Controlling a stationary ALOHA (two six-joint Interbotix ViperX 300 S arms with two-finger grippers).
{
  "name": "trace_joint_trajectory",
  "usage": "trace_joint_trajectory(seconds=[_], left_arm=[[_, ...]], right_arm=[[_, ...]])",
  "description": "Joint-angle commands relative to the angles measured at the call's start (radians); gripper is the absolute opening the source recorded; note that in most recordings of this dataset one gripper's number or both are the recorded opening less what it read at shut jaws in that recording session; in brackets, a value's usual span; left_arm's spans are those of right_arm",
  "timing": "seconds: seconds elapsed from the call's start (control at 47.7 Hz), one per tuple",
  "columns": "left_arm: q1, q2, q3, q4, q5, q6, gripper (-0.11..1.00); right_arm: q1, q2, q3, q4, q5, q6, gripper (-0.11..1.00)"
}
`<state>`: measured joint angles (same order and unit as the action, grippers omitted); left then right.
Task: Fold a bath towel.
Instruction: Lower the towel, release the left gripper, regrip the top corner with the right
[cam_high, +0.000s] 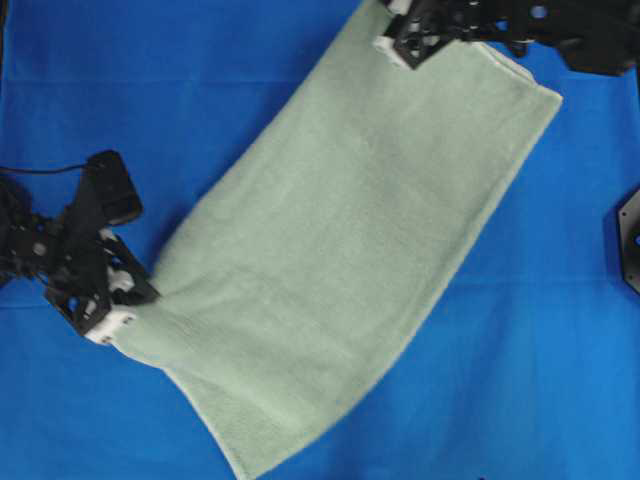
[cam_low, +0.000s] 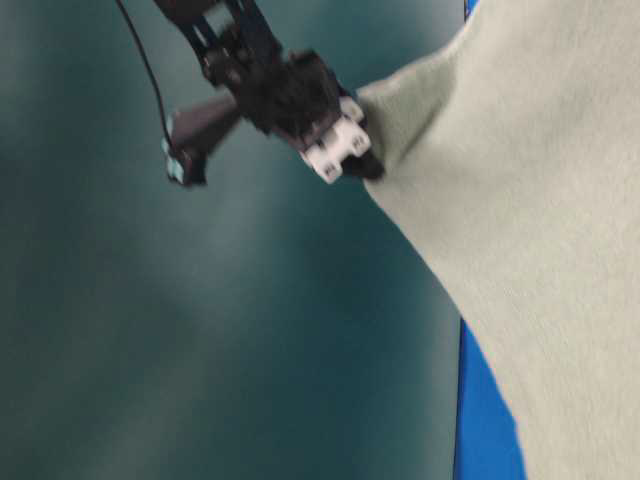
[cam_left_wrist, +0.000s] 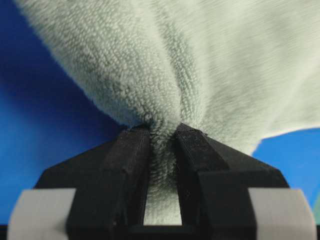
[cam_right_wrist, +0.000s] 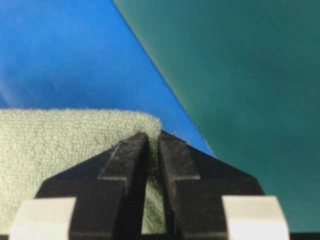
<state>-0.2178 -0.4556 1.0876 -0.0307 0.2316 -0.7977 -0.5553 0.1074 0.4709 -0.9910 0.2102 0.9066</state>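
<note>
- A bright blue cloth (cam_high: 200, 90) covers the work surface and fills nearly the whole overhead view
- A teal-green backdrop (cam_low: 200, 330) takes up most of the table-level view, smooth and plain; it also shows at the right of the right wrist view, meeting the blue along a slanting edge
- A dark, angular fixture (cam_high: 630, 240) sits at the right edge of the overhead view, cut off by the frame; what it is cannot be told

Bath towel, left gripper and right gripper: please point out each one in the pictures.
bath towel (cam_high: 350, 270), overhead view, middle of the green terry surface.
left gripper (cam_left_wrist: 162, 137), left wrist view, between the fingertips pinching the cloth.
right gripper (cam_right_wrist: 153, 136), right wrist view, between the fingertips shut on the towel's edge.
</note>
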Motion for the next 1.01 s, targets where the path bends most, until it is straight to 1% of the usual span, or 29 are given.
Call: trace_joint_trajectory(seconds=[0.0, 0.126, 0.21, 0.357, 0.399, 0.42, 0.441, 0.462, 0.483, 0.525, 0.608, 0.65, 0.692, 0.713, 0.797, 0.902, 0.986], left_arm=[[0.021, -0.034, 0.018, 0.003, 0.011, 0.000, 0.13], [0.077, -0.040, 0.041, 0.009, 0.011, 0.006, 0.13], [0.097, -0.034, 0.041, 0.015, 0.011, 0.015, 0.13], [0.104, -0.017, 0.034, 0.018, 0.011, 0.038, 0.13], [0.104, -0.012, 0.031, 0.018, 0.011, 0.046, 0.15], [0.104, -0.012, 0.029, 0.018, 0.011, 0.048, 0.18], [0.104, -0.012, 0.029, 0.018, 0.011, 0.048, 0.24], [0.104, -0.012, 0.029, 0.018, 0.011, 0.051, 0.31], [0.106, -0.014, 0.029, 0.018, 0.012, 0.052, 0.37], [0.104, -0.017, 0.029, 0.018, 0.015, 0.054, 0.51], [0.104, -0.029, 0.029, 0.018, 0.023, 0.057, 0.75], [0.104, -0.046, 0.029, 0.018, 0.038, 0.057, 0.81], [0.104, -0.064, 0.029, 0.017, 0.057, 0.057, 0.80], [0.104, -0.077, 0.029, 0.015, 0.069, 0.057, 0.80], [0.104, -0.133, 0.034, 0.015, 0.123, 0.052, 0.77], [0.109, -0.225, 0.055, 0.020, 0.179, 0.052, 0.76], [0.137, -0.293, 0.077, 0.023, 0.204, 0.052, 0.76]], right_arm=[[-0.006, 0.015, -0.060, -0.009, -0.006, 0.000, 0.10], [-0.008, 0.025, -0.069, -0.014, -0.006, 0.000, 0.10], [-0.011, 0.025, -0.067, -0.014, -0.006, 0.000, 0.10], [-0.011, 0.023, -0.058, -0.014, -0.014, 0.000, 0.10], [-0.011, 0.025, -0.058, -0.014, -0.018, 0.000, 0.10], [-0.011, 0.023, -0.058, -0.014, -0.021, 0.000, 0.10], [-0.009, 0.023, -0.057, -0.014, -0.026, 0.000, 0.10], [-0.009, 0.023, -0.057, -0.014, -0.031, 0.000, 0.13], [-0.008, 0.023, -0.057, -0.015, -0.035, -0.002, 0.18], [-0.003, 0.023, -0.057, -0.021, -0.046, -0.002, 0.30], [0.005, 0.018, -0.055, -0.046, -0.046, -0.003, 0.56], [0.006, 0.009, -0.052, -0.052, -0.037, -0.005, 0.64], [0.008, -0.008, -0.044, -0.058, -0.023, -0.006, 0.69], [0.008, -0.018, -0.038, -0.058, -0.014, -0.008, 0.70], [0.008, -0.091, 0.006, -0.058, 0.026, -0.008, 0.65], [0.003, -0.181, 0.084, -0.057, 0.049, -0.002, 0.66], [-0.020, -0.242, 0.166, -0.029, 0.054, -0.002, 0.66]])
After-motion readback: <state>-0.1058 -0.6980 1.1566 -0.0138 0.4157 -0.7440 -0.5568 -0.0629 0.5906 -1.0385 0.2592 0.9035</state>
